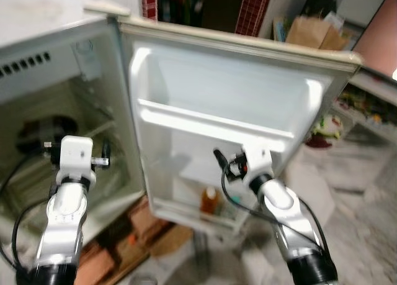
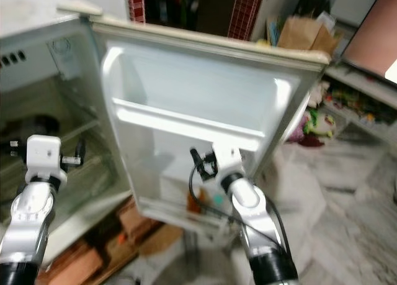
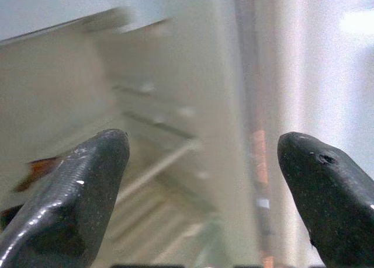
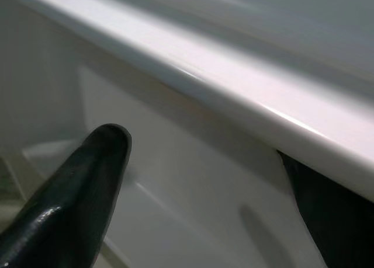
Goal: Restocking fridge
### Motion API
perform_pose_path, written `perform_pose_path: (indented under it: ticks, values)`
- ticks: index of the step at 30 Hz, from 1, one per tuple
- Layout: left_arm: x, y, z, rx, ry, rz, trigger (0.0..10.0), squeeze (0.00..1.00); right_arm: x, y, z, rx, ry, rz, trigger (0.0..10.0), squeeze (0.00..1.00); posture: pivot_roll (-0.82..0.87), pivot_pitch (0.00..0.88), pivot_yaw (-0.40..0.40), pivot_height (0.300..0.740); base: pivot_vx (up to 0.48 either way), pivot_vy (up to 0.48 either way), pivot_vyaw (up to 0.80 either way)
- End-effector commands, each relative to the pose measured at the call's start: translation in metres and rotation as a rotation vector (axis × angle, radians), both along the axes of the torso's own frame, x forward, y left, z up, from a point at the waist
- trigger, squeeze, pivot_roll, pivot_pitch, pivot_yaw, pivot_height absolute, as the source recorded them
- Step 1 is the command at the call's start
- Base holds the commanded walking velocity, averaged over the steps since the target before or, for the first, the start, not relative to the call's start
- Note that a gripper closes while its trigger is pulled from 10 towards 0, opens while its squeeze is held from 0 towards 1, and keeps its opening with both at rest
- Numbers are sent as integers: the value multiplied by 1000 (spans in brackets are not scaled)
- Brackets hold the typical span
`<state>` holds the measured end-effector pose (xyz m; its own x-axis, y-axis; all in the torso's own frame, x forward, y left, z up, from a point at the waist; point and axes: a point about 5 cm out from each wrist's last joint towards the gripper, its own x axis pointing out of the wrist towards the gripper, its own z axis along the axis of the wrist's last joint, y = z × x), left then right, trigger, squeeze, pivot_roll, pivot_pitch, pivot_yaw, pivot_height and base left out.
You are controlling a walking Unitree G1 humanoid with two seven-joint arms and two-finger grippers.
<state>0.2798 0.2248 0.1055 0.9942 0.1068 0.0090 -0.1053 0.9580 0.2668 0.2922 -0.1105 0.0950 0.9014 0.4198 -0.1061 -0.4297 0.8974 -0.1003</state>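
Note:
The white fridge [image 1: 37, 55] stands open, its door [image 1: 236, 80] swung out toward me. A small orange bottle [image 1: 210, 201] stands in the door's lowest shelf. My right gripper [image 4: 201, 157] is open and empty, held up against the door's inside just under a white shelf rail [image 4: 245, 87]; one finger [image 4: 327, 215] is partly hidden behind that rail. The right wrist [image 1: 255, 159] is above and right of the bottle. My left gripper [image 3: 204, 145] is open and empty and points into the main compartment at its wire shelves [image 3: 158, 169]. The left wrist [image 1: 77, 154] is at the compartment's mouth.
A dark object [image 1: 43, 133] lies deep in the compartment on the left. Brown cardboard [image 1: 155, 232] lies on the floor under the door. A paper bag [image 1: 313, 31] and low shelves with goods [image 1: 366, 108] are at the right, with marble floor [image 1: 366, 198] between.

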Motion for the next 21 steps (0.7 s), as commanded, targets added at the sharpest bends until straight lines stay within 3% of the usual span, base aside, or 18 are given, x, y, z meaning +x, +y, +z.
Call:
perform_pose_path:
  ticks: [1,3,4,6,7,9,14,16,18,21]
  values:
    - [1,-9,-2,2,6,-32,10000,0,-4,-10,-3,17,48,39,10000,0,74,0,-61,740,0,-356,0]
    - [1,-9,-2,2,6,-32,10000,0,-6,-7,-4,22,61,77,10000,0,74,0,-61,740,0,-356,0]
    - [2,-8,-1,4,5,-32,10000,0,-14,1,-7,43,110,199,10000,0,74,0,-61,740,0,-341,0]
    - [2,-8,-1,4,4,-32,10000,0,-17,3,-7,51,126,245,10000,0,74,0,-60,740,0,-334,0]
    - [2,-8,-1,5,2,-31,10000,0,-26,6,-8,73,166,360,10000,0,75,0,-60,740,0,0,0]
    - [2,-8,0,0,-1,-31,10000,0,-35,6,-10,59,198,469,10000,0,76,0,-61,740,0,0,0]
    - [3,-8,0,0,-4,-29,10000,0,-48,-8,-12,38,295,640,10000,0,79,0,-59,740,0,0,0]
    - [3,-8,0,0,-4,-29,10000,0,-48,-8,-12,38,295,640,10000,0,79,0,-59,740,0,0,0]
    - [2,-7,0,5,-1,-26,10000,0,-54,-24,-19,-40,380,700,10000,0,79,0,-57,740,0,0,0]
    - [1,-6,0,9,2,-27,10000,0,-56,-32,-22,-86,407,713,10000,0,79,0,-56,740,0,0,0]
